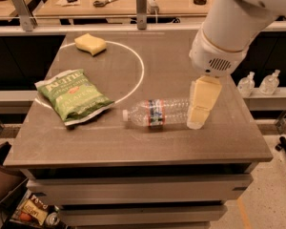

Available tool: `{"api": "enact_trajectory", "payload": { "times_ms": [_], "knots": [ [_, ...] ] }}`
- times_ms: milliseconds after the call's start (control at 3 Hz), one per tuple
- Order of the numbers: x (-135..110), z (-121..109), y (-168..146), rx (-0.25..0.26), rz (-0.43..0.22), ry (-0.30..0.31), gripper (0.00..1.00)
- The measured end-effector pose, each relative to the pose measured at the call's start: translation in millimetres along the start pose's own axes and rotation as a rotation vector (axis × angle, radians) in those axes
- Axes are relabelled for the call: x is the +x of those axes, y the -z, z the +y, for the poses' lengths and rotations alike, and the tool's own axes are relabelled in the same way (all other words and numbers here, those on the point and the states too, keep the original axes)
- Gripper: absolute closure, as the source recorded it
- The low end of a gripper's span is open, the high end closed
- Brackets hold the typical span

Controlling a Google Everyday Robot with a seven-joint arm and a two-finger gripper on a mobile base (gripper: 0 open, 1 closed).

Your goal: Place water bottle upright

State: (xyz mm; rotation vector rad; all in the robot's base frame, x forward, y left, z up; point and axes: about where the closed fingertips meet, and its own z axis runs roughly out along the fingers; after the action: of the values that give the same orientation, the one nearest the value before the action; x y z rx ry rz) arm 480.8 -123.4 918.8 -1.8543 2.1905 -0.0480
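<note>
The water bottle point(157, 112) lies on its side on the grey table point(133, 144). It is clear and ribbed, with a red-blue-white label band and its white cap point(125, 114) pointing left. My gripper point(197, 122) hangs from the white arm point(229, 27) and points down at the bottle's base end on the right. It overlaps that end in the view and hides the bottle's bottom. Whether it touches the bottle I cannot tell.
A green chip bag point(74, 97) lies left of the bottle. A yellow sponge point(90, 44) sits at the back, on a white ring point(139, 75) marked on the table. Two small pump bottles point(257, 83) stand on a ledge to the right. The table's front edge is close to the bottle.
</note>
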Motion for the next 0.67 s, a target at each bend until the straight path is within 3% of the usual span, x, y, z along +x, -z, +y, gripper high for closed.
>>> {"api": "enact_trajectory", "payload": {
  "times_ms": [333,667],
  "knots": [
    [-17.8,3.8,-17.5,0.003,0.095,0.009,0.0],
    [-29.5,3.3,-33.0,0.005,0.148,0.019,0.0]
  ]
}}
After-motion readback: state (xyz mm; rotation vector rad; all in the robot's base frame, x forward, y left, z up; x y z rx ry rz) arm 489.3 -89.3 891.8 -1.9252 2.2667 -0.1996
